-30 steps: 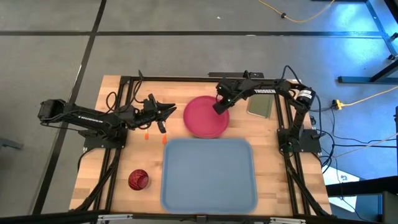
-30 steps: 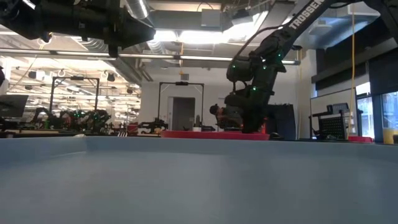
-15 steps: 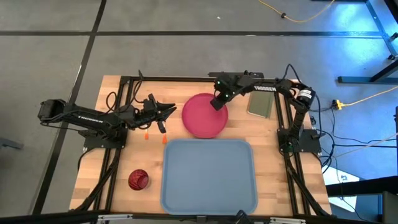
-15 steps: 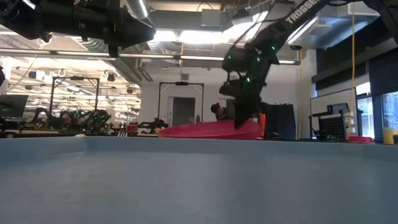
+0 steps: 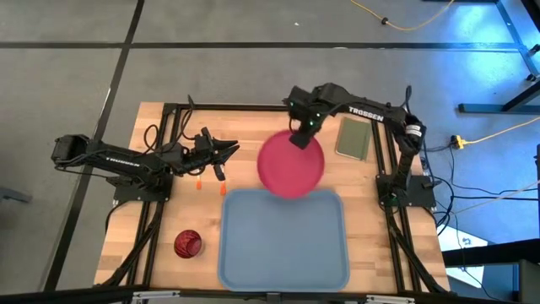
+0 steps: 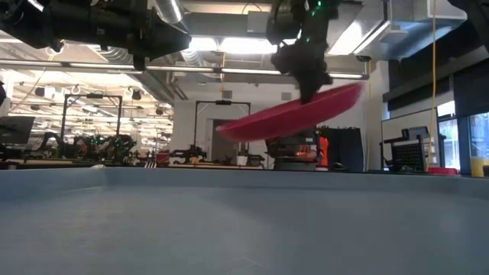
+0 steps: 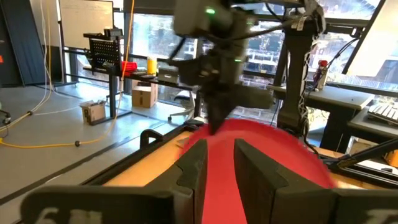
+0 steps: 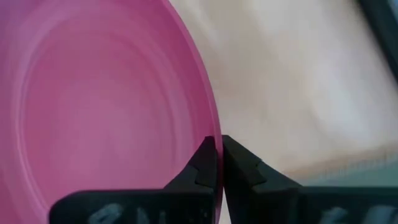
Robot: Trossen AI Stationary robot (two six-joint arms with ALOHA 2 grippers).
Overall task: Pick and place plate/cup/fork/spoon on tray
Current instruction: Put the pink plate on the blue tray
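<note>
The plate (image 5: pixel 291 166) is held tilted in the air, its rim pinched by the fingers of the right gripper (image 5: pixel 299 140), and it overlaps the far edge of the tray (image 5: pixel 283 241). The left gripper (image 5: pixel 228 150) is kept above the worktop (image 5: pixel 160 228), its fingers slightly spread.

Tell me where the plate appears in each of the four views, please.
High: plate at centre, over the tray's far edge.
Low: upper middle, tilted, lifted.
Left wrist: centre, beyond that arm's fingers.
Right wrist: fills the left.
Shared landmark: right gripper clamping its rim.
</note>
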